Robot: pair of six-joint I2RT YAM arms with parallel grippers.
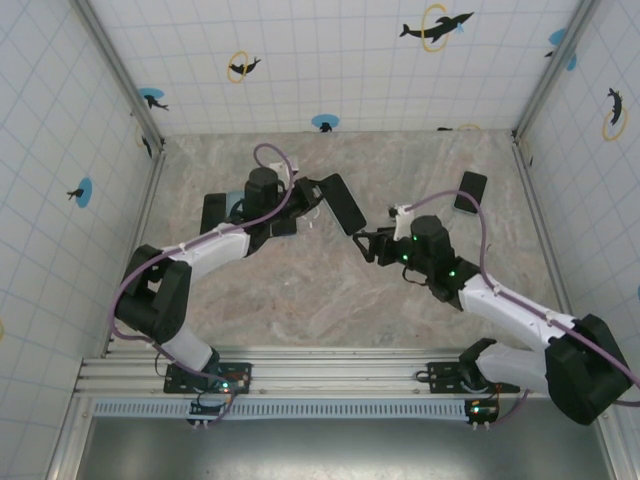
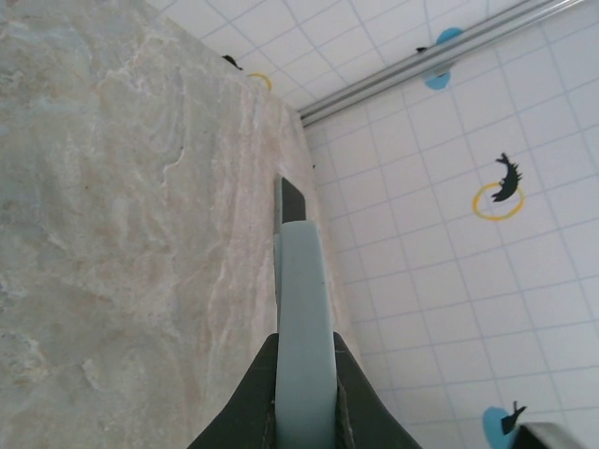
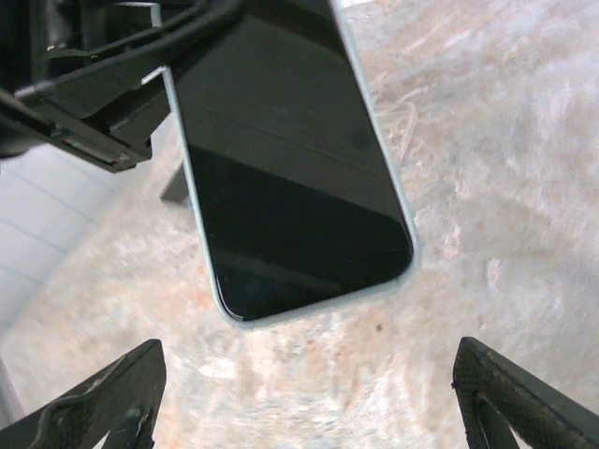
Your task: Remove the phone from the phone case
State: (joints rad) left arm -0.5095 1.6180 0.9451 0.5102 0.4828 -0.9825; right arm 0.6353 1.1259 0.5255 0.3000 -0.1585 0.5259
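Note:
A black phone point(image 1: 343, 203) in a pale blue-grey phone case is held above the table, edge-on in the left wrist view. My left gripper point(image 1: 312, 195) is shut on the phone case point(image 2: 304, 299), its two dark fingers pressed against both faces; a dark shape in the background shows past the case's far end. My right gripper point(image 1: 365, 243) is open just short of the phone's free end. In the right wrist view the phone's screen point(image 3: 290, 178) with the case rim point(image 3: 318, 311) hangs ahead of the gripper point(image 3: 309, 388), whose fingertips point(image 3: 103, 402) stand wide apart with nothing between them.
A second dark phone point(image 1: 470, 191) lies flat on the marble table point(image 1: 330, 300) at the back right. A dark flat object point(image 1: 215, 212) lies by the left arm. Tiled walls point(image 1: 330, 60) close the table in at the back and sides.

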